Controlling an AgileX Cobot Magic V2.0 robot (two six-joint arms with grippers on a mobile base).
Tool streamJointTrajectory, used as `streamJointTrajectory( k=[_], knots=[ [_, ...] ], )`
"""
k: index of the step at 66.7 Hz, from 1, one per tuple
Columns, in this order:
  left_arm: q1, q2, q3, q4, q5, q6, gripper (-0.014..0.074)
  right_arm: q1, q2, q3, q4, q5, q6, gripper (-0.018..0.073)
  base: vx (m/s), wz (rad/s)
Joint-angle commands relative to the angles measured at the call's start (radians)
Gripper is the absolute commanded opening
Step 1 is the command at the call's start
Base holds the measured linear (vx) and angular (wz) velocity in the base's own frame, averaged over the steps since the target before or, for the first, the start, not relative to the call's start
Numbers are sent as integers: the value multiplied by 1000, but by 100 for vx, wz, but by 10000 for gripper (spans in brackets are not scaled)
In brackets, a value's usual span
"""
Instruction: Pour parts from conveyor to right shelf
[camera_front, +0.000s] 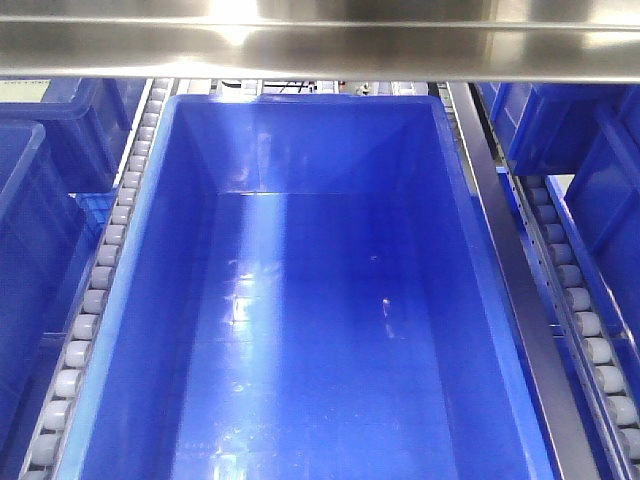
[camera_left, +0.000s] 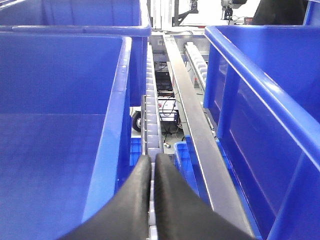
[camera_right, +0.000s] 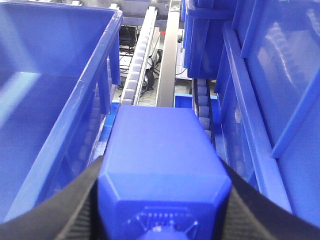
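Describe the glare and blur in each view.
Front view: strong glare on the steel rail, a pale streak down the bin floor. Left wrist view: background blown out, black fingers soft. Right wrist view: the held blue block blurred near the lens.

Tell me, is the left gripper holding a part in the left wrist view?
No, the left gripper has its two black fingers pressed together with nothing between them.

Blue part (camera_right: 164, 160), blue bin (camera_front: 300, 150), grey rollers (camera_front: 97, 285).
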Motion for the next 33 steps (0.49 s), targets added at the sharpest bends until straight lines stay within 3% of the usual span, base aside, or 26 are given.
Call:
streamJointTrajectory(
  k=[1, 33],
  knots=[
    [-7, 18, -20, -8, -78, -8, -6, -2, 17, -26, -2, -79, -9, -5, 0, 0],
    [-7, 18, -20, -8, -78, -8, -6, -2, 17, -26, 2, -83, -9, -5, 0, 0]
  ],
)
